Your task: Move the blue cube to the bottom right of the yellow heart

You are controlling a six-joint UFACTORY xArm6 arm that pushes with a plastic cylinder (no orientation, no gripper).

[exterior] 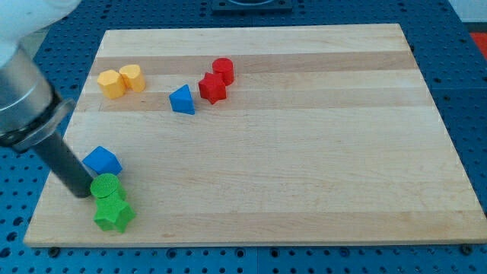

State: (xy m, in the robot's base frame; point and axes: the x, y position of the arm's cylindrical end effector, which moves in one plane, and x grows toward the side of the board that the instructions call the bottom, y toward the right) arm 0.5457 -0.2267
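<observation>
The blue cube (103, 161) sits near the board's left edge, turned cornerwise, just above the green round block (106, 186). The yellow heart (132, 78) lies at the upper left, touching a yellow hexagon block (112, 84). My tip (80, 191) is at the lower left, just below and left of the blue cube and right beside the green round block's left side. The rod slants up to the view's left.
A green star block (112, 213) lies below the green round one. A blue triangle block (182, 100), a red star block (212, 88) and a red cylinder (223, 70) sit in the upper middle. The wooden board (304, 175) has its left edge close by.
</observation>
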